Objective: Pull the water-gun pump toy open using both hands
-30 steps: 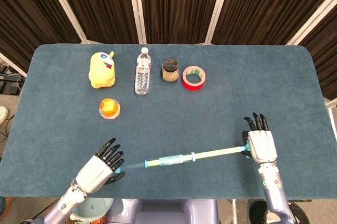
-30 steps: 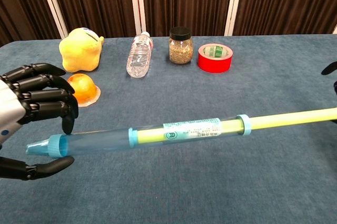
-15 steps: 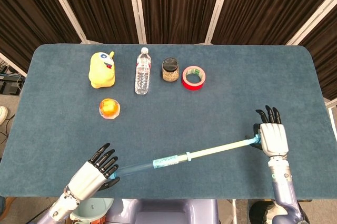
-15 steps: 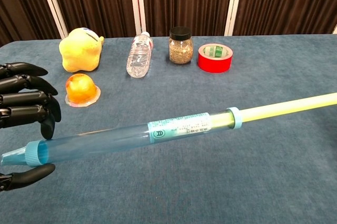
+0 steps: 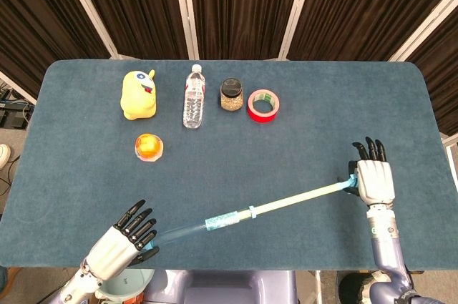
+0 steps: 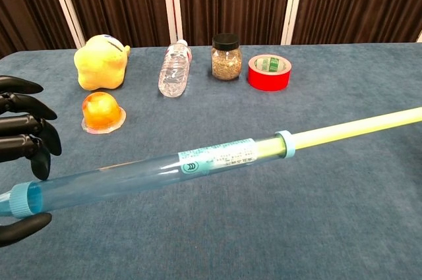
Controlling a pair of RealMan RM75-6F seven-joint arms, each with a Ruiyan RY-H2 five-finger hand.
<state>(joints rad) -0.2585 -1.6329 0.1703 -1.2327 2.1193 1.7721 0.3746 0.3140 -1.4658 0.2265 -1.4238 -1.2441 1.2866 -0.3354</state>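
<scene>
Blue-tubed water-gun pump toy (image 5: 236, 217) is stretched out above the front of the table (image 5: 300, 139), yellow plunger rod (image 6: 349, 127) pulled a long way out of the barrel. Your left hand (image 5: 123, 241) grips the capped barrel end, and your right hand (image 5: 374, 179) holds the rod's handle end. Yellow duck toy (image 5: 139, 94), water bottle (image 5: 193, 96), jar (image 5: 230, 95), red tape roll (image 5: 263, 106) and orange jelly cup (image 5: 149, 147) sit toward the back.
</scene>
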